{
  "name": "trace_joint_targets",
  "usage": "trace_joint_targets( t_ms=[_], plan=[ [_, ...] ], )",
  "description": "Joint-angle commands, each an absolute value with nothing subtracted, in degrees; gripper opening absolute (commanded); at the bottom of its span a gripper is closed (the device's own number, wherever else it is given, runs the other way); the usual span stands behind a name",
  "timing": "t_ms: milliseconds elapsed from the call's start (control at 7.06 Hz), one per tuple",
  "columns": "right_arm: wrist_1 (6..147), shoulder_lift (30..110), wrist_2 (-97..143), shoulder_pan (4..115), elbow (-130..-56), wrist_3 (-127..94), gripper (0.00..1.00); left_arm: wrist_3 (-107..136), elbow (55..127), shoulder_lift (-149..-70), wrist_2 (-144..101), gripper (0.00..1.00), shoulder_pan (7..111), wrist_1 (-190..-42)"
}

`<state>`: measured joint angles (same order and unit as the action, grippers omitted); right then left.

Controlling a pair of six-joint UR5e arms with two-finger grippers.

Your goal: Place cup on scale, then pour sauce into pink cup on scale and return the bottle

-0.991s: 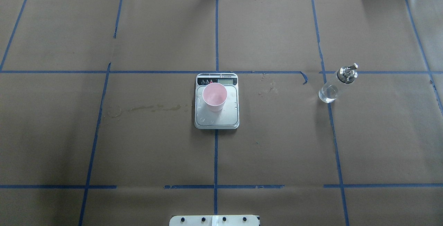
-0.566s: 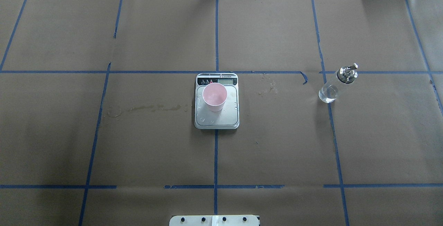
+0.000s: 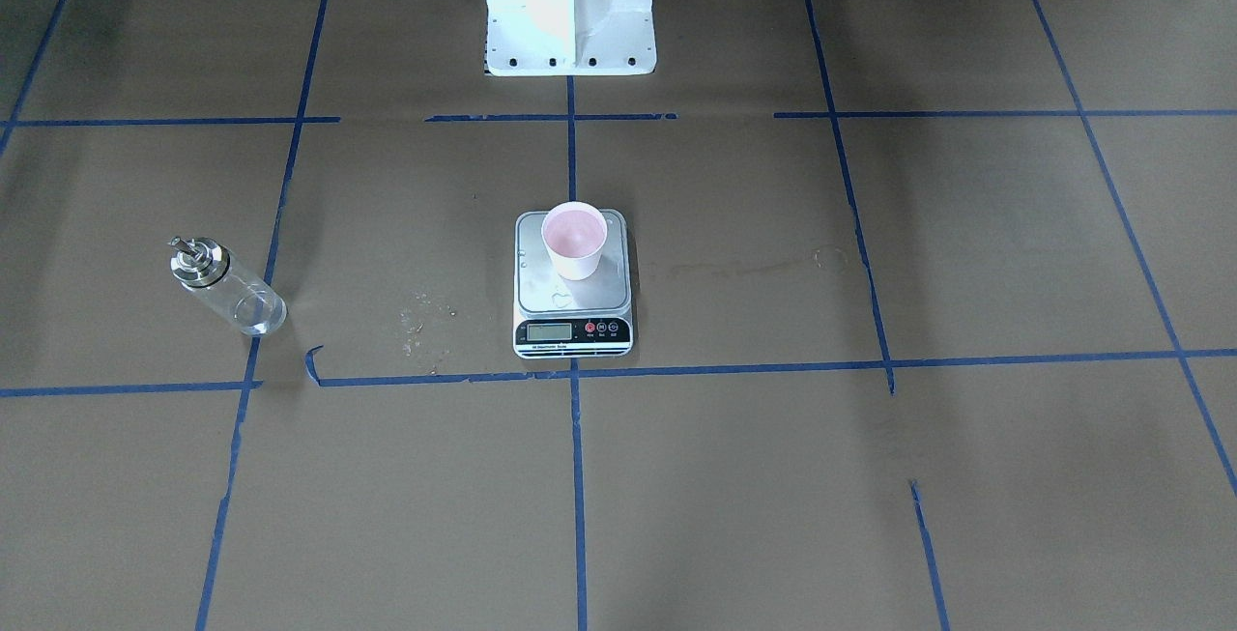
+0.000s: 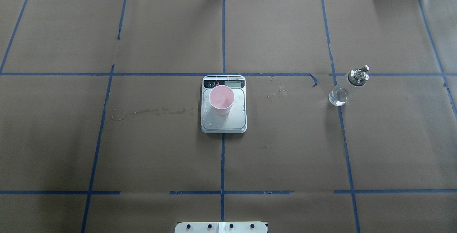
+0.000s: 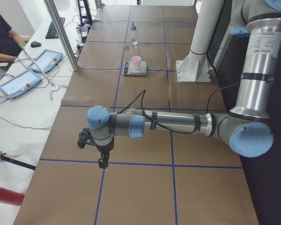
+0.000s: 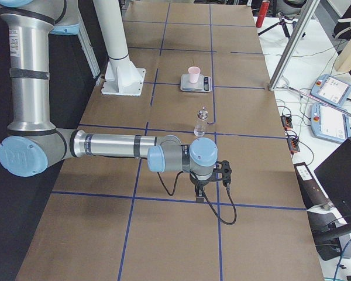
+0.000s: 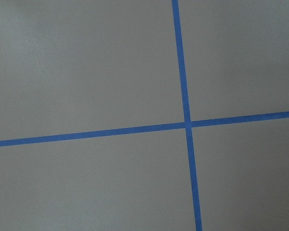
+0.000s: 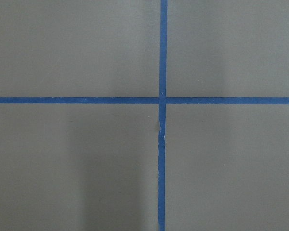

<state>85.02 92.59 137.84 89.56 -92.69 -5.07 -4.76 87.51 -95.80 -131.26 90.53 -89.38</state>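
The cup (image 4: pixel 221 99), white outside and pink inside, stands upright on the scale (image 4: pixel 224 127) at the table's middle. It also shows in the front view (image 3: pixel 574 240). The bottle (image 4: pixel 344 88) stands upright and alone on the right half of the table, with clear sauce (image 4: pixel 337 98) low in it. It also shows in the front view (image 3: pixel 227 288). My left gripper (image 5: pixel 102 161) hangs over the table's left end, far from the scale. My right gripper (image 6: pixel 198 192) hangs over the right end, short of the bottle (image 6: pixel 202 122). I cannot tell if either is open or shut.
Blue tape lines cross the brown paper cover. A dried stain (image 4: pixel 150 111) lies left of the scale. The robot's white base (image 3: pixel 570 13) stands at the near edge. Tablets (image 5: pixel 18 79) and a metal post (image 5: pixel 61 33) stand beyond the far edge.
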Motion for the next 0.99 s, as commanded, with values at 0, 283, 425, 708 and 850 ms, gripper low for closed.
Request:
trace_joint_targets(
  t_ms=[0,283,425,708,850],
  plan=[
    [84.46,92.46,137.9,89.56,-92.9,-10.19,1.0,-4.75,87.54,-95.63,-131.4,1.0,90.53,-89.38],
    [84.46,92.46,137.72,89.56,-92.99,-10.11,1.0,-4.75,87.54,-95.62,-131.31,1.0,90.53,-89.38],
    [84.46,92.46,137.55,89.56,-92.99,-10.11,1.0,-4.75,87.54,-95.62,-131.4,1.0,90.53,-89.38],
    [84.46,92.46,137.29,89.56,-93.08,-9.93,1.0,-4.75,87.63,-95.54,-131.4,1.0,90.53,-89.3],
    [84.46,92.46,137.29,89.56,-93.16,-9.93,1.0,-4.83,87.54,-95.54,-131.4,1.0,90.53,-89.3]
  ],
)
